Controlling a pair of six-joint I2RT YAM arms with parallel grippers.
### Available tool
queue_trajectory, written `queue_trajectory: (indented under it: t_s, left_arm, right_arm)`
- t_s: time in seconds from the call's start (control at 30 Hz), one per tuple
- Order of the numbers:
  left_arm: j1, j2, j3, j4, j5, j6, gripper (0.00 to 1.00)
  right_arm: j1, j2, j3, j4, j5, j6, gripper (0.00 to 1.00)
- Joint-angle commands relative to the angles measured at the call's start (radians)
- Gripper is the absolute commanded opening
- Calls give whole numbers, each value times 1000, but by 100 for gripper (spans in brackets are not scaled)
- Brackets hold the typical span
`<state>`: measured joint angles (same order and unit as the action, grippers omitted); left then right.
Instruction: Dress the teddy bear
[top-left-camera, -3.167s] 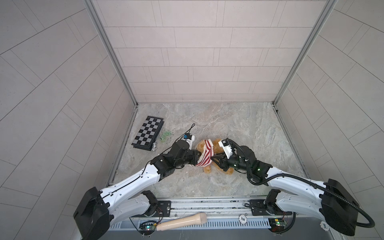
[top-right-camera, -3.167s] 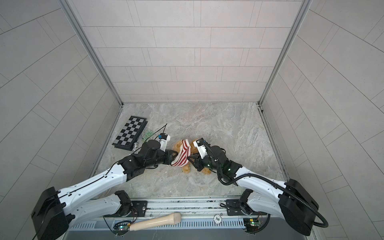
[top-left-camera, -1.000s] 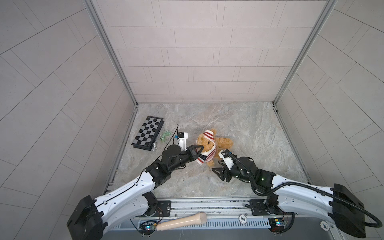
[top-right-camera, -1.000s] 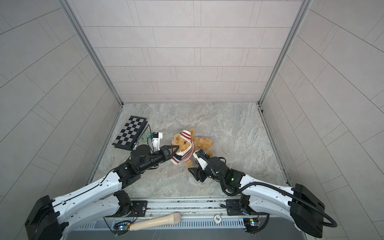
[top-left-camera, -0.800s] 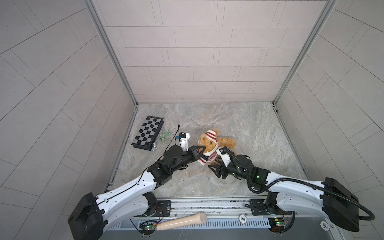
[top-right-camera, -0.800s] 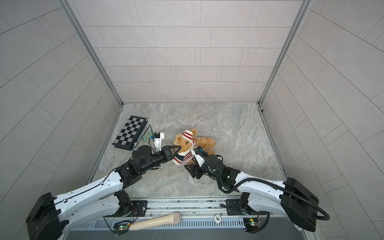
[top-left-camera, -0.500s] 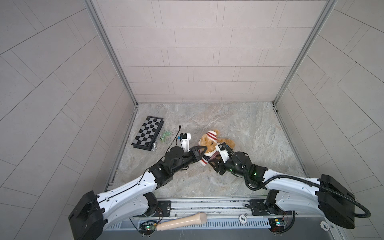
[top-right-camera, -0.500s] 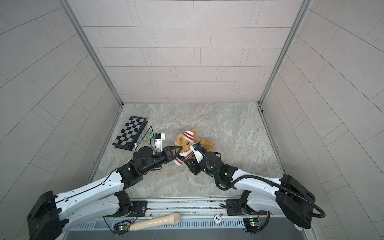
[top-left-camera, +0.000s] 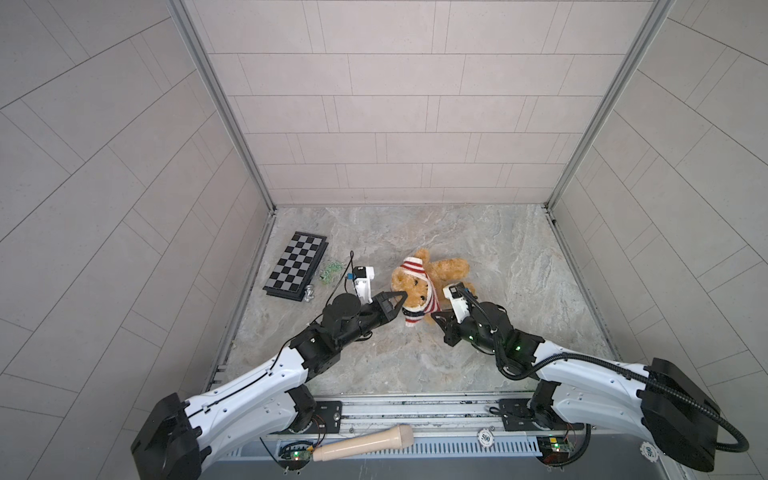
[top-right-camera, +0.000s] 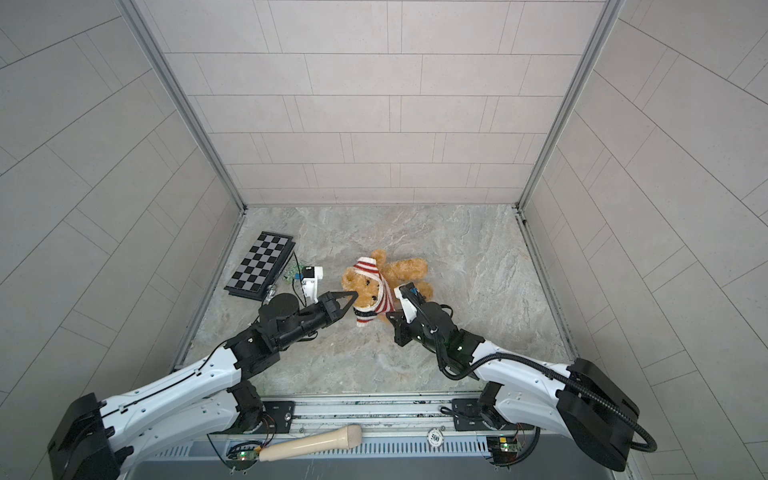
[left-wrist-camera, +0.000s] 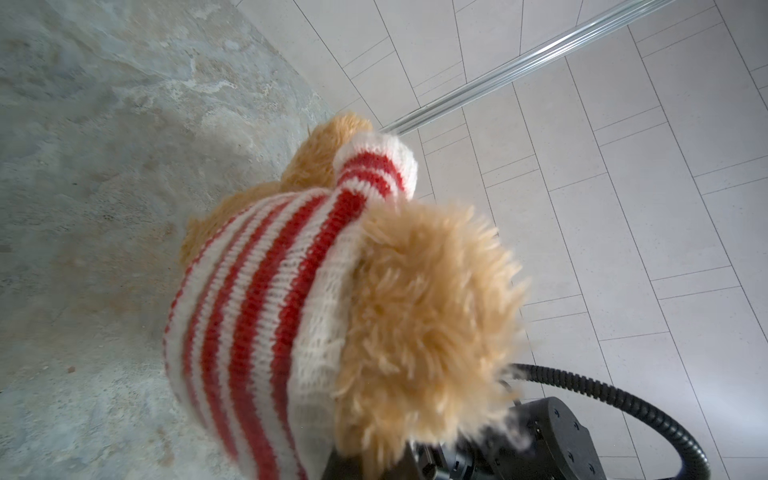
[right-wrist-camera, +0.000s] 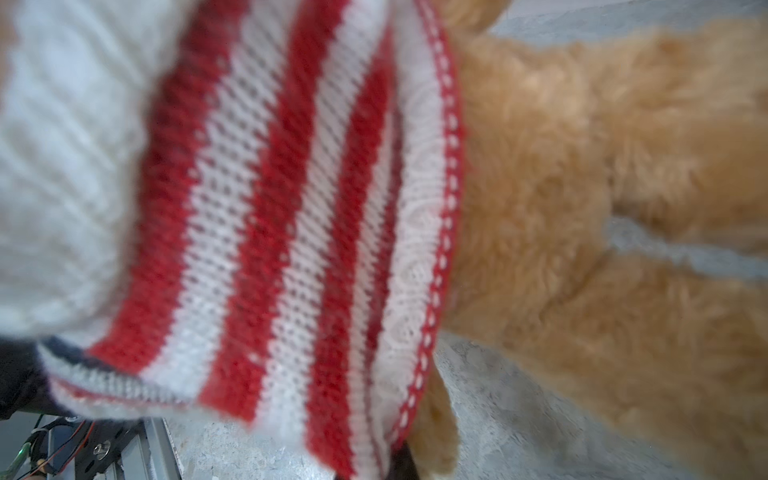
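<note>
Arms both stretched low from the front edge of the marble table, meeting mid-table at the fluffy golden-brown plush teddy bear (lying, head toward left edge); left gripper pinched closed by the bear's head, right gripper clamped on the red-and-white striped knit sweater's hem.

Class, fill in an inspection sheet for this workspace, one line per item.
Surface: grey marbled tabletop.
Job's things: teddy bear on the tabletop, striped sweater round its head, body bare.
Clutter: chessboard, silver chess piece, green bits beside it; beige handle and poker chip on the front rail.
Grippers: left gripper shut by the bear's face; right gripper shut on the sweater's hem.
Cables: corrugated hose along the right arm; thin wire at the left wrist camera.
Surroundings: pale tiled walls.
</note>
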<state>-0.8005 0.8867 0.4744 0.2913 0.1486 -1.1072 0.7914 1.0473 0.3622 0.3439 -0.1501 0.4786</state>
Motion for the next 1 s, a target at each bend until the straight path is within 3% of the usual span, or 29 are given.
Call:
queue_trajectory:
  t_s: [0.0, 0.17, 0.3, 0.7, 0.83, 0.97]
  left_arm:
    - [26, -31, -17, 57, -14, 10, 0]
    - [51, -13, -47, 130, 25, -8, 0]
    - [88, 11, -104, 289, 88, -86, 0]
    - [105, -20, -127, 365, 210, -118, 0]
    - [73, -14, -112, 311, 192, -90, 0]
    - [35, 47, -136, 411, 143, -122, 0]
  right_arm:
    - [-47, -23, -25, -140, 70, -22, 0]
    - [-117, -6, -30, -220, 137, -56, 0]
    - [-150, 48, -23, -226, 155, -98, 0]
    - [-181, 158, -22, -156, 253, -91, 0]
    - [-181, 181, 22, -177, 143, -120, 0]
    - [-122, 95, 15, -122, -19, -188, 10]
